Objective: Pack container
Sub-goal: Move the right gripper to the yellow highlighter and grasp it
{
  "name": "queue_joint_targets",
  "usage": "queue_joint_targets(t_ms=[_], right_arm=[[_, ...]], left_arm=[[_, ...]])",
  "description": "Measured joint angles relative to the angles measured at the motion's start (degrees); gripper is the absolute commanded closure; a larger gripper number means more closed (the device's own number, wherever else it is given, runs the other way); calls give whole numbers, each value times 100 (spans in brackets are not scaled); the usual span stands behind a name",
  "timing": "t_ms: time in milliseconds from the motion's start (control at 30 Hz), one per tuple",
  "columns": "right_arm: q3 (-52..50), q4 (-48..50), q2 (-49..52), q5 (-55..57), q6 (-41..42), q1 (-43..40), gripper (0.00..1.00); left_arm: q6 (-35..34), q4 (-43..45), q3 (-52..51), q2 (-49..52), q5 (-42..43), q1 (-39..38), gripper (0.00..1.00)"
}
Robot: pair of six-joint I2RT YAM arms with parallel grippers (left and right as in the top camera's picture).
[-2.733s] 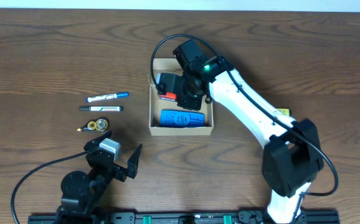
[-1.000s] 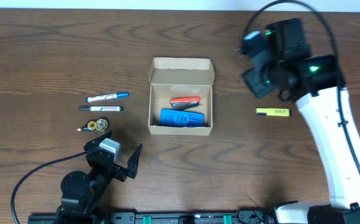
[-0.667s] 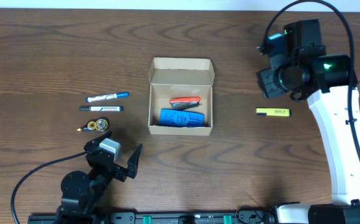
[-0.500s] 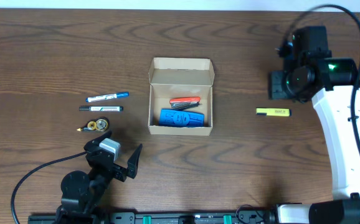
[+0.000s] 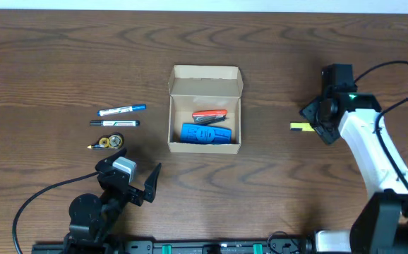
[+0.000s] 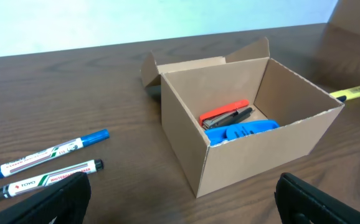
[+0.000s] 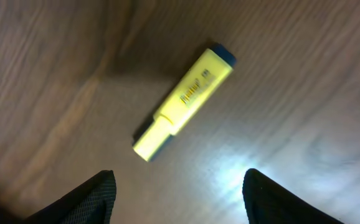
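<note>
Okay, counts: one container (image 5: pixel 205 80), flap lid open, sits mid-bench (image 5: pixel 49 56). It holds two items: one red stapler-like tool (image 5: pixel 210 114) and one blue item (image 5: pixel 206 134) just beside it. Left of the container, well apart, lie two markers, one blue-capped marker (image 5: pixel 121 109) and one black-capped marker (image 5: pixel 114 123), plus one small yellow-black roll (image 5: pixel 109 142). To the right lies one yellow highlighter (image 7: pixel 183 99), flat. The right end effector (image 7: pixel 179 177) hovers over it, fingers spread, gripping nothing. The left end effector (image 5: pixel 135 176) is wide open and empty, near the front edge.
</note>
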Motion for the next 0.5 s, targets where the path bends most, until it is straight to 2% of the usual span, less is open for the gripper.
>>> queue_joint_targets(t_ms=[267, 500], right_arm=[[24, 92, 1386, -448, 625, -354, 34], [144, 435, 1565, -780, 872, -654, 42]], left_arm=[[0, 0, 0, 0, 0, 0, 4], [0, 4, 0, 0, 0, 0, 5]])
